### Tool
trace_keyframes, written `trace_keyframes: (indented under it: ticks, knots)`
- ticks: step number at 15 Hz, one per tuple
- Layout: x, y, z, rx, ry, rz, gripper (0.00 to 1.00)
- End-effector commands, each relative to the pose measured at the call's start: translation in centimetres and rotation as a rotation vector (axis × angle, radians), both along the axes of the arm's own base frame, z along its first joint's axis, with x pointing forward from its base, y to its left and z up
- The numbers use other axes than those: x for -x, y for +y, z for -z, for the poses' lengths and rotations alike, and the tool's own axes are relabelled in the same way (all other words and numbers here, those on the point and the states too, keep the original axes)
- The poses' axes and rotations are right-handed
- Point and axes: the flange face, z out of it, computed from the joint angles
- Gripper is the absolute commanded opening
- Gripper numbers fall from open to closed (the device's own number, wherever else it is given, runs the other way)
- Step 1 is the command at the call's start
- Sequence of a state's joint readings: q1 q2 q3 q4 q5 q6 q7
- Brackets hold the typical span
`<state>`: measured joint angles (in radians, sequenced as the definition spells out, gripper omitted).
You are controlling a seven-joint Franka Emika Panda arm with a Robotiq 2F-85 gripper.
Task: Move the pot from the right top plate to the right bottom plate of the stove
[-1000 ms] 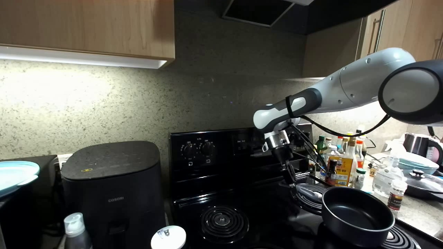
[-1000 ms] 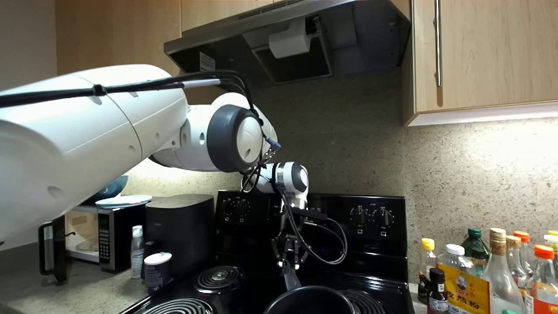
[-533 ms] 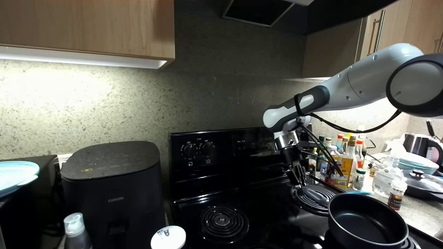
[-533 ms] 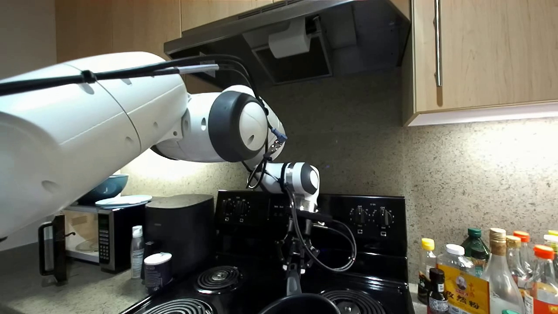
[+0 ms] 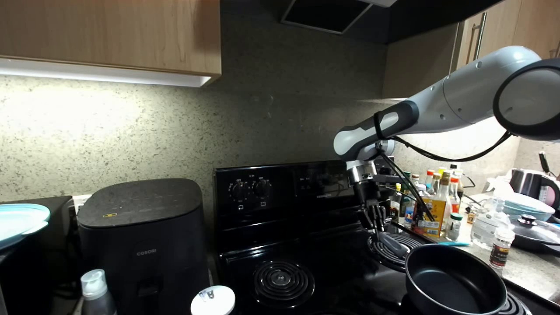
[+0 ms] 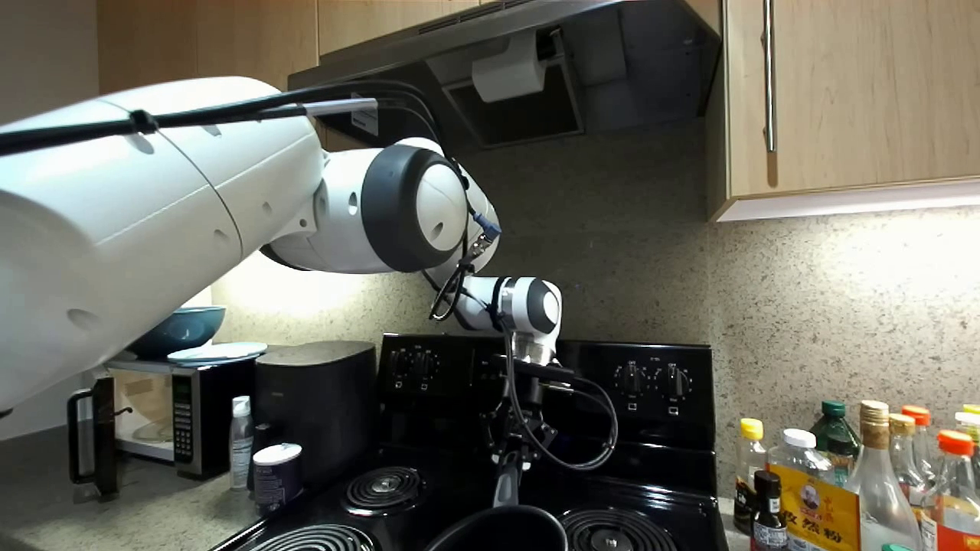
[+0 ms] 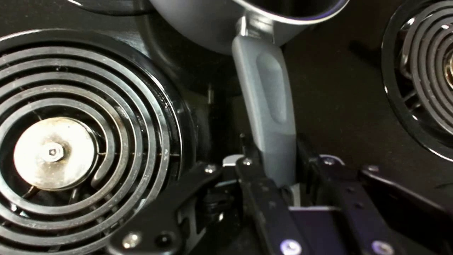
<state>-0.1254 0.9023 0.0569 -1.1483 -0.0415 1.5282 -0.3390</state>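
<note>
The dark pot [image 5: 455, 284] is over the front right part of the stove [image 5: 337, 271]; it also shows in an exterior view [image 6: 501, 532] and the wrist view [image 7: 201, 21]. My gripper [image 7: 277, 152] is shut on the end of its grey handle [image 7: 272, 92], which points to the stove's back. The gripper shows in both exterior views [image 5: 377, 229] [image 6: 511, 459]. The right top plate [image 7: 138, 117] lies bare beside the handle. The right bottom plate [image 5: 514, 304] shows only partly behind the pot. I cannot tell the gap under the pot.
The rear left coil [image 6: 385, 490] and front left coil [image 6: 314, 539] are bare. A black air fryer [image 5: 144, 253] and a white-lidded can [image 6: 277, 478] stand left of the stove. Several bottles [image 6: 834, 444] stand on its right. The back panel [image 5: 280, 192] rises behind the gripper.
The gripper has stayed shut on the handle. The arm has shifted with the pot, which lies further left and lower in an exterior view. More of the right top plate shows.
</note>
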Motion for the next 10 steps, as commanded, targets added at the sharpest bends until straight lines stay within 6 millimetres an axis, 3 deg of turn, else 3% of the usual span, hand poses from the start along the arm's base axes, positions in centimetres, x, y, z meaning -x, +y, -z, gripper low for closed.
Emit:
trace_keyframes:
  ticks: [1, 5, 6, 10]
  knots:
    - [0.0, 0.1, -0.1, -0.011, 0.005, 0.013, 0.3]
    - [0.1, 0.3, 0.0, -0.027, 0.012, 0.031, 0.3]
    - [0.1, 0.3, 0.0, -0.027, 0.012, 0.031, 0.12]
    - [0.1, -0.9, 0.0, 0.01, 0.029, -0.012, 0.13]
